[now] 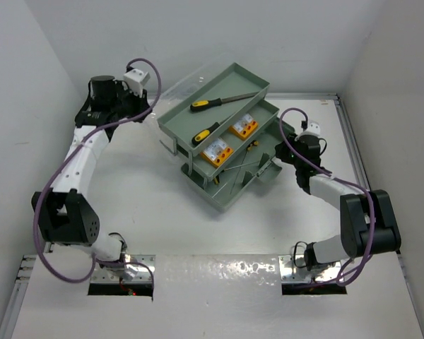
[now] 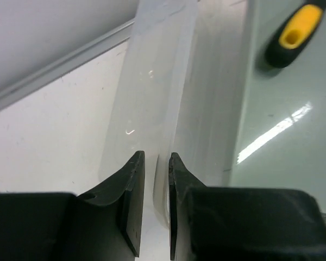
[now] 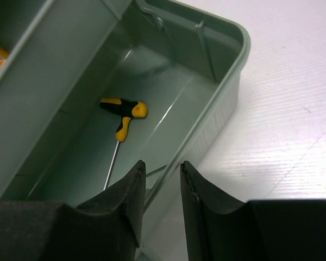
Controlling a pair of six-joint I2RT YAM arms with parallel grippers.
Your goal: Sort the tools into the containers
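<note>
— Translucent plastic, that lid (image 2: 152,81) — and the left jaws are pinched almost together on its edge, as far as I can tell.

— And the right?

— The right jaws stand apart, astride a wall of the bottom tray (image 3: 225,81). I see no clear contact on either side. A T-key (image 3: 124,111) lies inside the tray, just ahead of them.

— Where are the tools?

— All in the toolbox (image 1: 226,194), with none loose on the desk (image 1: 198,240). One screwdriver (image 1: 222,101) is in the top tray (image 1: 226,83). A second screwdriver (image 1: 205,132) shares it; the middle tray (image 1: 268,111) holds a meter (image 1: 244,127) and its twin (image 1: 217,152).

— So the sorting looks done. What could go wrong?

— The lid, I'd say. It's thin and likely flexes. Swung too fast or off its hinge line, it could slip from that narrow pinch, or twist and jam.

— And the box?

— It sits skewed, with the trays stepped out. If the right jaws push instead of steadying it, the whole thing could slide across the desk and rattle the tools about.
</note>
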